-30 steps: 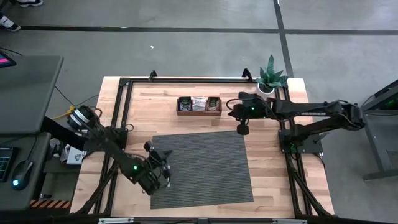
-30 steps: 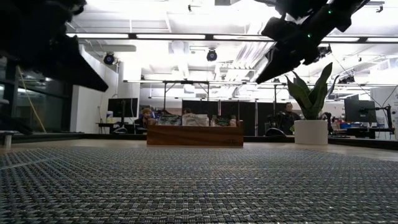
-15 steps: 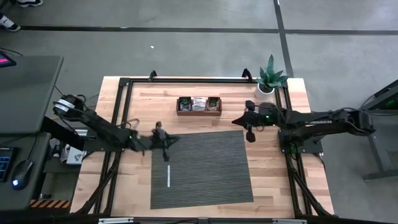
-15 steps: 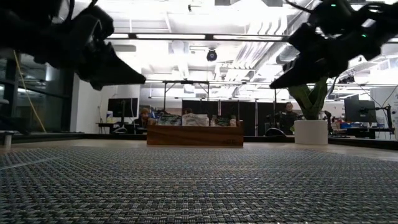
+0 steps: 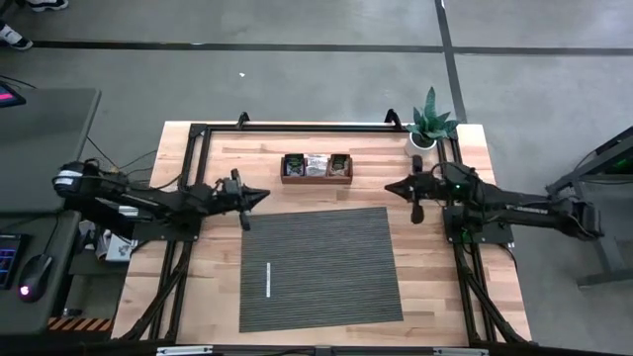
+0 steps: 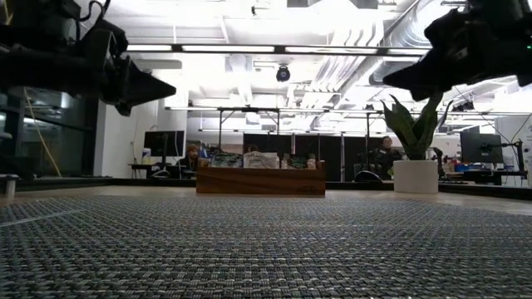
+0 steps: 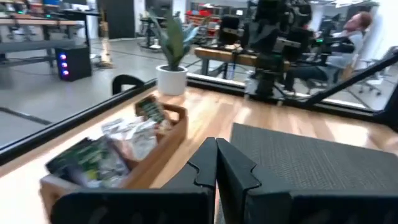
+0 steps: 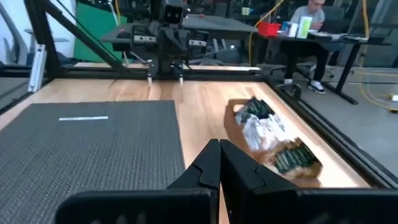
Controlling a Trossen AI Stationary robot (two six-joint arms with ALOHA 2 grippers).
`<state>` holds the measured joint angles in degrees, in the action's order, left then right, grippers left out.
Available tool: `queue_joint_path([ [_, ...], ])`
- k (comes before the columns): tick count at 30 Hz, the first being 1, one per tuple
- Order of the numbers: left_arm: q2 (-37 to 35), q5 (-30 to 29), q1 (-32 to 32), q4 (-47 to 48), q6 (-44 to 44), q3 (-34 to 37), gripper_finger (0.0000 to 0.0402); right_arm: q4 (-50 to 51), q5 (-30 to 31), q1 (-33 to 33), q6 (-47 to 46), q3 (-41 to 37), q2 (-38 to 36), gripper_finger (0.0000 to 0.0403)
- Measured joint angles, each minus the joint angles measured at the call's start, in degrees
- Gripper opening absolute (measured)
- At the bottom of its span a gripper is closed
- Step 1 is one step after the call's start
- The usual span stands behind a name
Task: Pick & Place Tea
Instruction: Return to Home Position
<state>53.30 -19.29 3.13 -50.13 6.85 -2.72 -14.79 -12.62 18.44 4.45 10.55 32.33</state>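
The light wooden table (image 5: 425, 267) fills the middle of the high view, ringed by a black metal frame (image 5: 297, 126). A grey woven mat (image 5: 321, 267) covers its lower centre as the work surface.

The left arm reaches in from the left edge of the frame. The left gripper (image 5: 259, 194) hangs just past the mat's upper left corner, its fingers (image 7: 205, 163) pressed together on nothing. The right arm mirrors it from the right edge. The right gripper (image 5: 391, 188) sits off the mat's upper right corner, its fingers (image 8: 211, 163) likewise clamped and empty. Both point inward at one another across the table, clear of the mat. This reads as a parking pose, not a reach, which fits a job whose sorting is done.

The brown wooden three-compartment organizer (image 5: 316, 180) stands near the upper centre of the frame, above the mat and between the two gripper tips. A green spiky plant in a white pot (image 5: 431, 121) stands at the table's upper right corner, out of the arms' way.

The small flat tea sachets (image 5: 316, 163), dark green and pale, are all packed in the organizer's compartments. Every sachet that shows lies there.

A thin white strip (image 5: 267, 278) lies alone on the mat's left part, probably left there because it is no tea.
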Motion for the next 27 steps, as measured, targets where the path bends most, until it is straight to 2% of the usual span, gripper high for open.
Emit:
queue_joint_path([
  [9,-20.11,2.41,-2.04,20.57,-0.15,1.31,0.0000,2.01,-1.54,1.92,-1.54,-2.99,-8.22,0.0000],
  [16,-33.94,2.28,-2.00,35.91,-0.08,1.35,0.0000,-0.14,-1.91,1.95,-3.76,-6.55,-9.87,0.0000],
  [22,-42.15,2.08,-2.01,46.68,0.65,1.39,0.0000,-4.91,-2.40,1.96,-4.50,-9.97,-9.94,0.0000],
  [27,-46.80,2.50,-2.00,48.06,-0.19,1.40,0.0000,-7.19,-4.69,1.95,-4.37,-9.97,-9.97,0.0000],
])
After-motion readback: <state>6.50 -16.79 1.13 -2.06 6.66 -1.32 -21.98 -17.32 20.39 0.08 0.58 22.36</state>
